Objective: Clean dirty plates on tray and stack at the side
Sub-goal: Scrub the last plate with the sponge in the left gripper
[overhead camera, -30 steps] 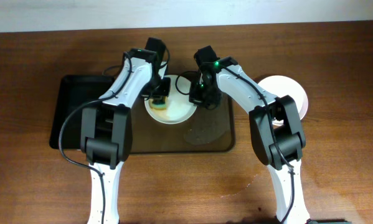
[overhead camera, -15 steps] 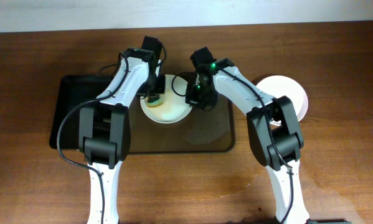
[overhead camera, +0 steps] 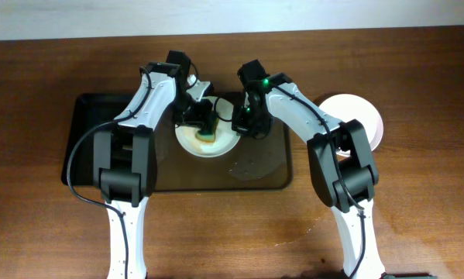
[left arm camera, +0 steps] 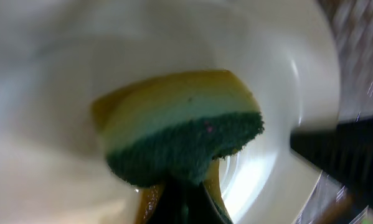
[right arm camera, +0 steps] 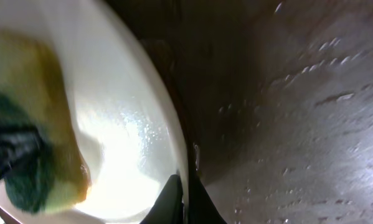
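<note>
On the wooden table (overhead camera: 417,209) a smaller black tray (overhead camera: 88,147) lies just left of the brown tray (overhead camera: 282,174), their edges touching or nearly so, and both arms reach in from the near side, crossing over the trays and hiding much of them. Right of the brown tray, on the bare table, sits a second plate (overhead camera: 367,116), partly covered by the right arm; whether more lie under it cannot be told. The brown tray holds the dirty plate (overhead camera: 191,141) in its far left part, and a pale wet patch (overhead camera: 255,164) marks the tray floor near it. Inside the plate rests a sponge (overhead camera: 207,135), yellow with a dark green scrub face. The left gripper (overhead camera: 201,118) is clamped on this sponge and presses it against the plate's bowl. The right gripper (overhead camera: 243,122) pinches the plate's right rim, one finger inside and one outside. The left wrist view shows what the overhead cannot: the green face of the sponge (left arm camera: 186,140) turned toward the camera, with brownish liquid at its lower edge. The right wrist view shows the right gripper (right arm camera: 185,186) closed thin on the rim, a wet sheen in the plate (right arm camera: 130,143), and droplets scattered over the glossy tray (right arm camera: 298,93).
</note>
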Controlling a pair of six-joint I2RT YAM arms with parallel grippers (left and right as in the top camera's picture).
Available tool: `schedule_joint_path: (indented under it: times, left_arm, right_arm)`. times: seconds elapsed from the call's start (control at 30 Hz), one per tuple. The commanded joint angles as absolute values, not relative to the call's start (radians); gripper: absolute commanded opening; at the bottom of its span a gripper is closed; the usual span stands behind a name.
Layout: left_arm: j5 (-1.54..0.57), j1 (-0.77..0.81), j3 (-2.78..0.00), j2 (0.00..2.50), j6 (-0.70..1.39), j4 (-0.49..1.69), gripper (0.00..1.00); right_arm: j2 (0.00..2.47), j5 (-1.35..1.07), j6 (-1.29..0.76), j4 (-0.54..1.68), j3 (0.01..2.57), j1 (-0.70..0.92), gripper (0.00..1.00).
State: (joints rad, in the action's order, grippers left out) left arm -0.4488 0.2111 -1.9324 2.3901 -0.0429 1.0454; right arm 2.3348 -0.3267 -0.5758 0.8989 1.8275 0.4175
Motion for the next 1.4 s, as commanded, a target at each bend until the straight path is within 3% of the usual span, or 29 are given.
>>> schedule_joint_path:
  times: [0.0,0.1,0.27,0.4,0.53,0.63,0.87,0.93,1.07,1.2,1.3,1.37]
  left_arm:
    - [-0.221,0.224,-1.916,2.439,0.139,0.955,0.00]
    - [0.179,0.224,-1.916,2.439,0.198,1.002,0.01]
    - [0.399,0.225,-1.916,2.439,0.221,1.134,0.00]
    - [0.196,0.227,-1.916,2.439,0.107,1.232,0.00]
    - [-0.372,0.227,-1.916,2.439,-0.169,1.252,0.00]
    - [-0.635,0.227,-1.916,2.439,-0.175,1.159,0.01]
    - [-0.606,0.227,-1.916,2.439,0.060,0.903,0.00]
    - [-0.364,0.226,-1.916,2.439,0.179,0.812,0.01]
    - [-0.088,0.226,-1.916,2.439,0.202,0.915,0.01]
    - [0.183,0.226,-1.916,2.439,0.200,1.179,0.01]
    - [0.139,0.226,-1.916,2.439,0.117,1.281,0.00]
    - [-0.100,0.227,-1.916,2.439,-0.081,1.309,0.00]
  right_arm:
    - [2.382,-0.259,-0.576,0.907,1.790,0.423,0.04]
    - [2.382,-0.258,-0.574,0.907,1.790,0.423,0.04]
    - [2.382,-0.259,-0.574,0.904,1.790,0.424,0.04]
    - [2.382,-0.259,-0.574,0.904,1.790,0.424,0.04]
    - [2.382,-0.259,-0.574,0.900,1.790,0.424,0.04]
    - [2.382,-0.259,-0.574,0.900,1.790,0.424,0.04]
    - [2.382,-0.259,-0.574,0.900,1.790,0.424,0.04]
    - [2.382,-0.259,-0.564,0.901,1.790,0.424,0.04]
    - [2.382,-0.259,-0.562,0.904,1.790,0.423,0.04]
    - [2.382,-0.260,-0.562,0.900,1.790,0.424,0.04]
    - [2.382,-0.260,-0.562,0.900,1.790,0.424,0.04]
    - [2.382,-0.262,-0.562,0.900,1.790,0.424,0.04]
